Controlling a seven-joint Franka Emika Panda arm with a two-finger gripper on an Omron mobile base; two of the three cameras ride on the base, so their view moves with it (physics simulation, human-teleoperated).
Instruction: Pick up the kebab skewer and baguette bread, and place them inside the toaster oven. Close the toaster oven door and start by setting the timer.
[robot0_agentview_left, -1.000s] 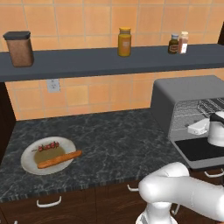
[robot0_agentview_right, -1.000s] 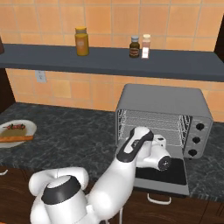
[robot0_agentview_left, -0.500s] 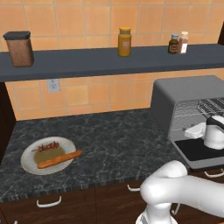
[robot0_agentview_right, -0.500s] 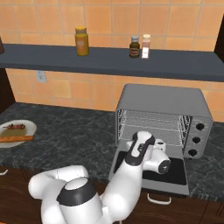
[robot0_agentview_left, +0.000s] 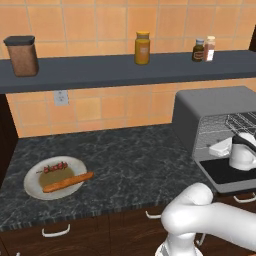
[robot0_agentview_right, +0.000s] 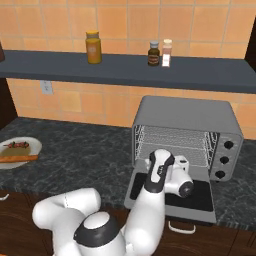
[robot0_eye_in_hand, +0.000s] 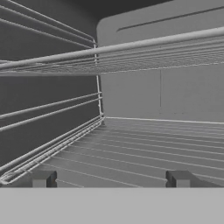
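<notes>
The toaster oven (robot0_agentview_right: 185, 112) stands on the right of the counter with its door (robot0_agentview_right: 200, 197) folded down flat. My gripper (robot0_eye_in_hand: 109, 178) is at the oven's mouth just above the door, open and holding nothing, and it looks in under the wire rack (robot0_eye_in_hand: 131, 54). Far to the left a white plate (robot0_agentview_left: 30, 187) holds the kebab skewer (robot0_agentview_left: 55, 167) and, in front of it, the baguette bread (robot0_agentview_left: 68, 182). The right base view also has the baguette (robot0_agentview_right: 17, 158) and skewer (robot0_agentview_right: 17, 145), at its left edge.
A dark shelf (robot0_agentview_left: 100, 70) above the counter carries a brown canister (robot0_agentview_left: 22, 55), a yellow jar (robot0_agentview_left: 142, 48) and two small bottles (robot0_agentview_left: 204, 49). Black stone counter (robot0_agentview_left: 130, 165) stretches between plate and oven. The oven's knobs (robot0_agentview_right: 227, 160) sit on its right front.
The arm's lower links have swung a little to the right, and the hand has sunk slightly toward the open door. The jaws stay open; plate, skewer and baguette are unmoved.
</notes>
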